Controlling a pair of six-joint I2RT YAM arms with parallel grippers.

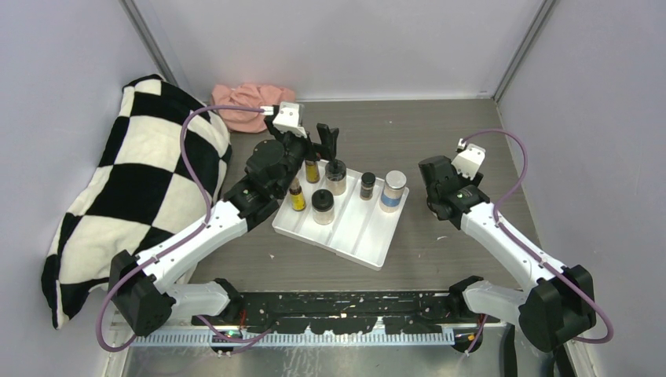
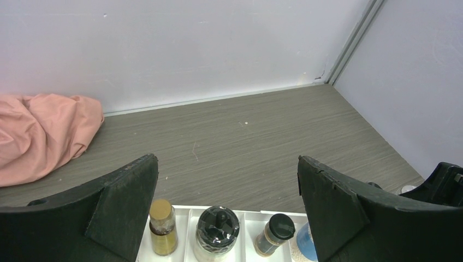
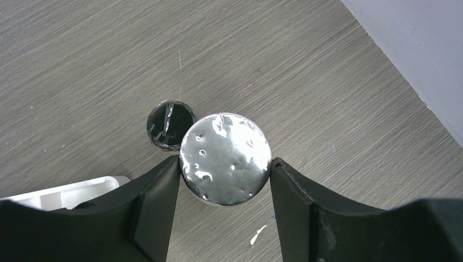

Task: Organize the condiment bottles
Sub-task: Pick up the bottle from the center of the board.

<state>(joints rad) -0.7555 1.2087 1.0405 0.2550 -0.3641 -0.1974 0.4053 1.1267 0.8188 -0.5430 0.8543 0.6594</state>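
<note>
A white tray [image 1: 357,236] holds two slim yellow brown-capped bottles [image 1: 297,195], two black-lidded beige jars [image 1: 323,206], a tiny dark bottle [image 1: 367,184] and a silver-lidded shaker [image 1: 394,189]. My left gripper [image 1: 302,141] is open and empty above the tray's far edge. Its wrist view shows a yellow bottle [image 2: 162,226], a jar [image 2: 217,229], the dark bottle [image 2: 274,233] and the shaker [image 2: 304,245] below the gripper [image 2: 228,180]. My right gripper [image 1: 432,187] is right of the tray. In its wrist view the gripper [image 3: 225,164] is shut on a second shaker's silver lid [image 3: 225,158]. A second tiny dark bottle [image 3: 171,124] stands just beyond it.
A pink cloth [image 1: 247,104] lies at the back left and also shows in the left wrist view [image 2: 38,131]. A black-and-white checkered cushion [image 1: 133,188] fills the left side. Grey walls enclose the table. The tray's corner [image 3: 65,194] lies left of my right fingers.
</note>
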